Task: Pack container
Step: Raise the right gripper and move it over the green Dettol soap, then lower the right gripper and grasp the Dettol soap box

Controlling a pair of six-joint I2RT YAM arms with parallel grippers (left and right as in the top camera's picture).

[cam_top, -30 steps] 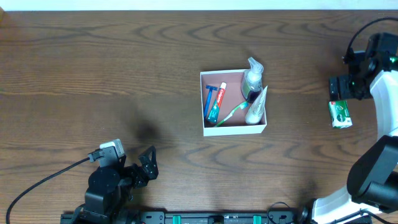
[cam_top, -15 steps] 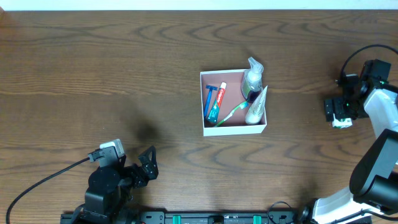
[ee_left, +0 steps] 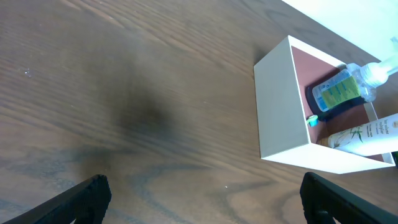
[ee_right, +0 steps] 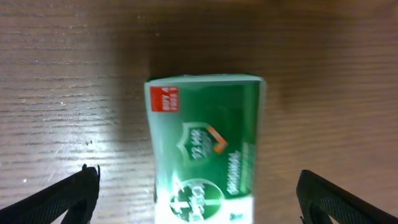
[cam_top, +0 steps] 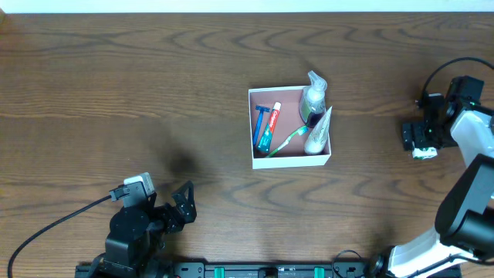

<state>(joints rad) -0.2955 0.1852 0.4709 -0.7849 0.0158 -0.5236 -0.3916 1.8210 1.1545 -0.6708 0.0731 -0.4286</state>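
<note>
The container (cam_top: 252, 127) is a square white-walled box with a pink-brown inside at the table's middle, also in the left wrist view (ee_left: 283, 106). It holds a blue razor (cam_top: 260, 123), a toothpaste tube (cam_top: 269, 131), a green toothbrush (cam_top: 289, 139), a bottle (cam_top: 312, 99) and a white tube (cam_top: 318, 131). A green-and-white soap packet (ee_right: 205, 146) lies on the table at the far right. My right gripper (ee_right: 198, 199) is open, low over the packet with a finger on each side; only the packet's end (cam_top: 421, 153) shows from overhead. My left gripper (ee_left: 202, 196) is open and empty at the near left.
The dark wood table (cam_top: 116, 93) stretches wide around the container. The left arm's cable (cam_top: 54, 224) trails to the near left corner. The right arm's body (cam_top: 471, 201) fills the near right edge.
My right gripper has moved toward the near side and down onto the soap packet, now covering most of it from overhead. The left arm has not moved.
</note>
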